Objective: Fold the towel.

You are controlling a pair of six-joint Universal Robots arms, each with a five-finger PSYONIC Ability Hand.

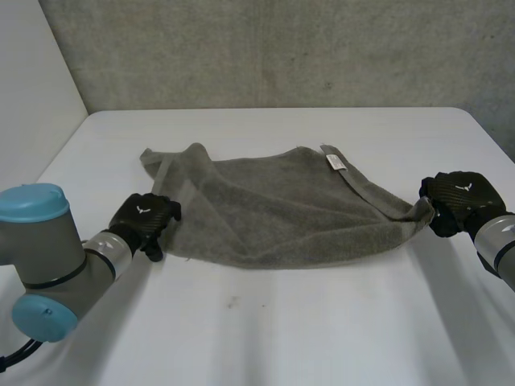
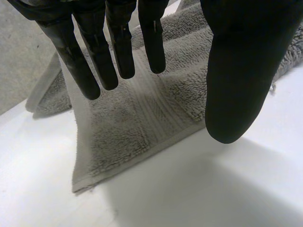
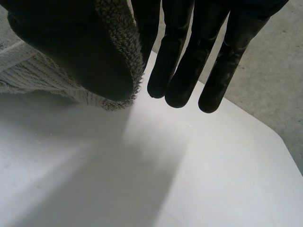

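Note:
A grey towel (image 1: 282, 209) lies spread and rumpled across the middle of the white table (image 1: 265, 330), a white label (image 1: 335, 162) near its far edge. My left hand (image 1: 145, 219) is at the towel's near left corner. In the left wrist view its fingers (image 2: 118, 47) hang straight over that corner of the towel (image 2: 142, 118), the thumb (image 2: 241, 71) held apart, nothing pinched. My right hand (image 1: 459, 199) holds the towel's right corner, lifted slightly off the table. In the right wrist view the towel (image 3: 118, 52) is wrapped over the thumb and pinched against the fingers (image 3: 180, 61).
A grey wall (image 1: 273, 48) rises behind the table's far edge. The table's right far corner is rounded, close to my right hand. A small dark mark (image 1: 233, 302) sits on the bare table in front of the towel.

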